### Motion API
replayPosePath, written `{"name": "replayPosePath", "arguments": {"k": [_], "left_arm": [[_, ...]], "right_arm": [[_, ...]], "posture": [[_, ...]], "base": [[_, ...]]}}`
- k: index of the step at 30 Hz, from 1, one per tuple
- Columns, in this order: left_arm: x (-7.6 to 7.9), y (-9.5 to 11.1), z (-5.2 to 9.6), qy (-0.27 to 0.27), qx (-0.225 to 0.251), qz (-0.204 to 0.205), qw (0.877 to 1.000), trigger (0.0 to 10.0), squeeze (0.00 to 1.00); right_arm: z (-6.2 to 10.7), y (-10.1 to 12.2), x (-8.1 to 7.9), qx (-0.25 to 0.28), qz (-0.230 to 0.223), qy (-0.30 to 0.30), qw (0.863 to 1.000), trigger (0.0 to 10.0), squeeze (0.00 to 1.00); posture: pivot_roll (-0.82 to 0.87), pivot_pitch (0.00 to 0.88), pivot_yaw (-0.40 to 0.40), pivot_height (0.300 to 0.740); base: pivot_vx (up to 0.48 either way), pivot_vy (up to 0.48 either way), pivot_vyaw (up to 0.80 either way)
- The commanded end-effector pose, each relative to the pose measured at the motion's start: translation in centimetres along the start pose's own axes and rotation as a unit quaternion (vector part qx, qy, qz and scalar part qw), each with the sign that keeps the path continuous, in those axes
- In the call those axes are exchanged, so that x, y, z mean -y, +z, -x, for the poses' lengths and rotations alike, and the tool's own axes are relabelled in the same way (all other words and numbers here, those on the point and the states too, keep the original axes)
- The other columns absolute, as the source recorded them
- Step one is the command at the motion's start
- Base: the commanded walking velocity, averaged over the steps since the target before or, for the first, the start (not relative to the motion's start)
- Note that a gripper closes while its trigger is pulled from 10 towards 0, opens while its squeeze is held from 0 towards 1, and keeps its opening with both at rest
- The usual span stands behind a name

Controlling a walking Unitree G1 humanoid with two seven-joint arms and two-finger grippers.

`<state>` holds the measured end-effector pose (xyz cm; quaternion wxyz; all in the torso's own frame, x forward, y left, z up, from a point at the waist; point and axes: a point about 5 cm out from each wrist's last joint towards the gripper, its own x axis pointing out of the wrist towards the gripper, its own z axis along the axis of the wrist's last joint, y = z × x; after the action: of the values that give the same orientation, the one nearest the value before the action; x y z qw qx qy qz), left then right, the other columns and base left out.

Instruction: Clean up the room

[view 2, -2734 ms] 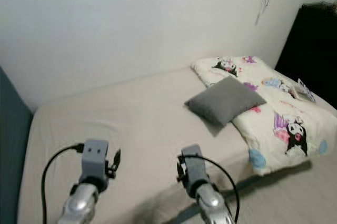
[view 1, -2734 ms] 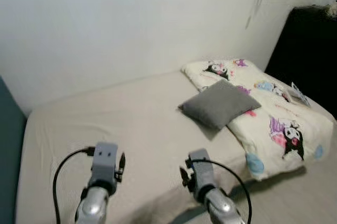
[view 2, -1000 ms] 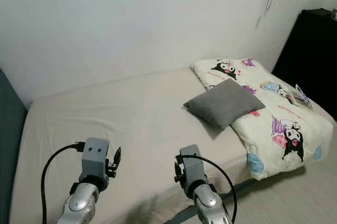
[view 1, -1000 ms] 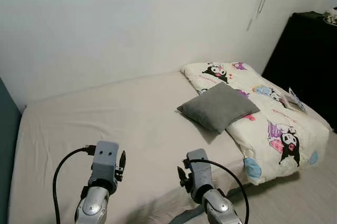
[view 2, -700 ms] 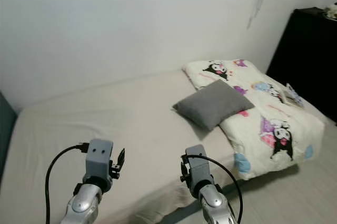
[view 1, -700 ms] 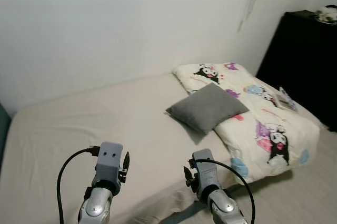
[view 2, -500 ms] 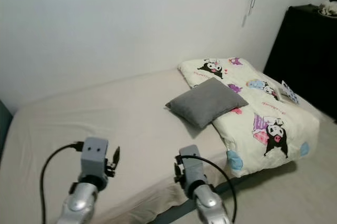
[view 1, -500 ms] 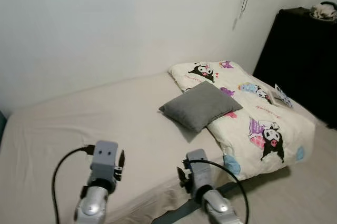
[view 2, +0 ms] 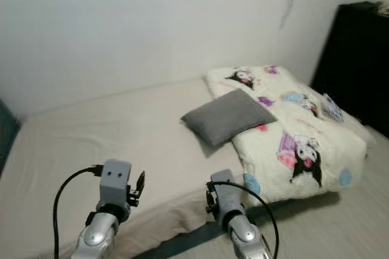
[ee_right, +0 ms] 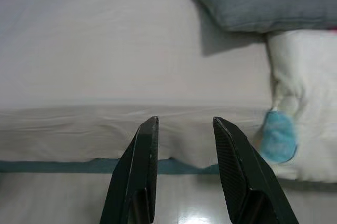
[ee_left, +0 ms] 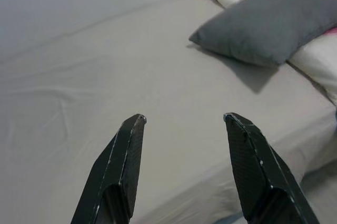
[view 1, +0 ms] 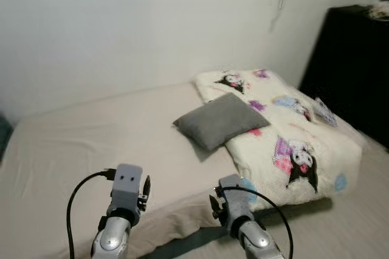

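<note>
Bed (view 1: pixel 91 143) w/ beige sheet along white wall (view 1: pixel 121 28). Grey pillow (view 1: pixel 214 119) lies on sheet, its right edge resting on folded cartoon-print blanket (view 1: pixel 292 143) at bed's right end. Black cabinet (view 1: pixel 355 64) stands beyond blanket, far right. Left gripper (ee_left: pixel 181 121) held above near edge of bed, fingers spread apart, nothing between them. Right gripper (ee_right: pixel 181 124) near bed's front edge, over floor (ee_right: pixel 63 197), fingers parted, empty. Both well apart from pillow.
</note>
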<state>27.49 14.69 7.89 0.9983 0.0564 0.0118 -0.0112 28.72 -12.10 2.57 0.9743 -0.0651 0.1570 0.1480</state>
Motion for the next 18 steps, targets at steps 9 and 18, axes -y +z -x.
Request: {"name": "replayPosePath", "arguments": {"k": [9, 18], "left_arm": [[-0.34, -0.52, 0.22, 0.002, -0.014, -0.004, 1.0, 10.0, 0.0], [-0.41, -0.56, 0.3, 0.002, -0.015, -0.006, 1.0, 10.0, 0.0]], "right_arm": [[-0.07, -0.1, -0.83, -0.004, -0.006, 0.009, 1.0, 10.0, 0.0], [-0.08, -0.1, -0.78, -0.002, -0.024, 0.003, 1.0, 10.0, 0.0]], "posture": [[0.0, 0.064, -0.048, 0.735], [0.0, 0.066, -0.044, 0.735]], "base": [[0.0, -0.331, 0.76], [0.0, -0.329, 0.33]]}}
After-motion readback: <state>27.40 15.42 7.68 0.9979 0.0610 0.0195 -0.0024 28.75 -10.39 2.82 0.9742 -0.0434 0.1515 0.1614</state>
